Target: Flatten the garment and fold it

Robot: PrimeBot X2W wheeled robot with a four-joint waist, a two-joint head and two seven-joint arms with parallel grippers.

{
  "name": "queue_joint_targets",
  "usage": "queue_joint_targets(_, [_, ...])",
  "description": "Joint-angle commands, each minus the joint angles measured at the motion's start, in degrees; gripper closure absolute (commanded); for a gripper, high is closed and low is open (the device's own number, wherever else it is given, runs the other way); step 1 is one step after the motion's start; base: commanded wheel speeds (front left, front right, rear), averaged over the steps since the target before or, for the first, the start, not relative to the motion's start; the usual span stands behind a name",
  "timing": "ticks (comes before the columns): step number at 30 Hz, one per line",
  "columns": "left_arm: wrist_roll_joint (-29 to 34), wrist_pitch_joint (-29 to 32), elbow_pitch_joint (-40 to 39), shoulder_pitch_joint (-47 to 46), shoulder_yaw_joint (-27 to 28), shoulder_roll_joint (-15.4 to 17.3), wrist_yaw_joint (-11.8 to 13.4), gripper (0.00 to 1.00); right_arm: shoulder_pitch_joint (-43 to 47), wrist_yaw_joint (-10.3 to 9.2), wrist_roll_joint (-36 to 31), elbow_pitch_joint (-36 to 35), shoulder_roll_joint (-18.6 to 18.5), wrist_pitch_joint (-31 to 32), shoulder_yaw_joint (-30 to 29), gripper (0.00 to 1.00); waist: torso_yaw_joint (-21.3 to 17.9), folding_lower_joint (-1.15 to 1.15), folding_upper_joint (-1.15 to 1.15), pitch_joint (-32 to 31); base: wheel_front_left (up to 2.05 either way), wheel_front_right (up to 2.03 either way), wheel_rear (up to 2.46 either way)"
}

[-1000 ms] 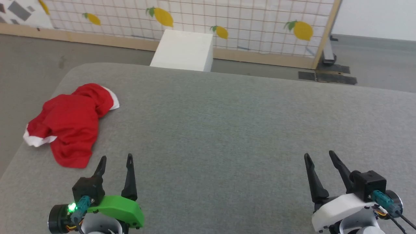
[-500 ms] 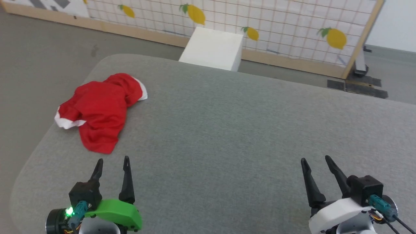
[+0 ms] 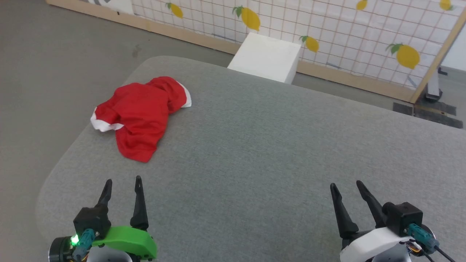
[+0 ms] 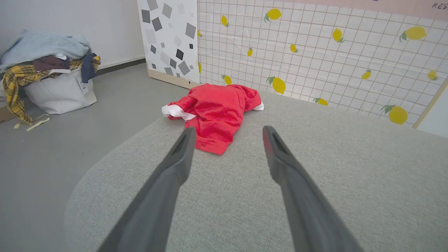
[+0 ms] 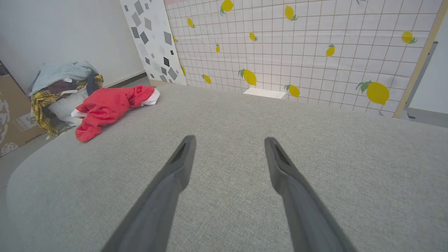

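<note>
The garment (image 3: 140,112) is a crumpled red heap with white trim, lying near the far left corner of the grey table (image 3: 262,153). In the left wrist view the garment (image 4: 215,112) lies straight ahead, just beyond the fingertips. In the right wrist view the garment (image 5: 106,106) is far off to the left. My left gripper (image 3: 122,182) stands open near the table's front left, a short way in front of the cloth and not touching it. My right gripper (image 3: 346,185) is open at the front right, with nothing between its fingers.
A white box (image 3: 267,58) stands on the floor behind the table, before a lemon-patterned screen (image 3: 327,32). A white laundry bin heaped with clothes (image 4: 52,80) sits on the floor to the left. The table's rounded left edge (image 3: 54,178) is close to my left gripper.
The head camera has turned left, so the whole picture has shifted right; the garment now sits nearer the middle. Both grippers stay open and the cloth lies as before.
</note>
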Motion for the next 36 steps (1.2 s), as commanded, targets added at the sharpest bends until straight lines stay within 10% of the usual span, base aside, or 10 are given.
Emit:
queue_joint_targets(1, [-0.8, -0.7, 0.3, 0.7, 0.2, -0.2, 0.1, 0.00, 0.3, -0.06, 0.7, 0.5, 0.0, -0.7, 0.3, 0.00, 1.0, 0.00, 0.00, -0.2, 0.00, 0.00, 0.00])
queue_joint_targets(36, [-2.8, -4.8, 1.8, 1.9, 0.0, -0.3, 0.8, 0.00, 0.4, -0.09, 5.2, 5.0, 0.1, -4.9, 2.9, 0.00, 10.5, 0.00, 0.00, -0.9, 0.00, 0.00, 0.00])
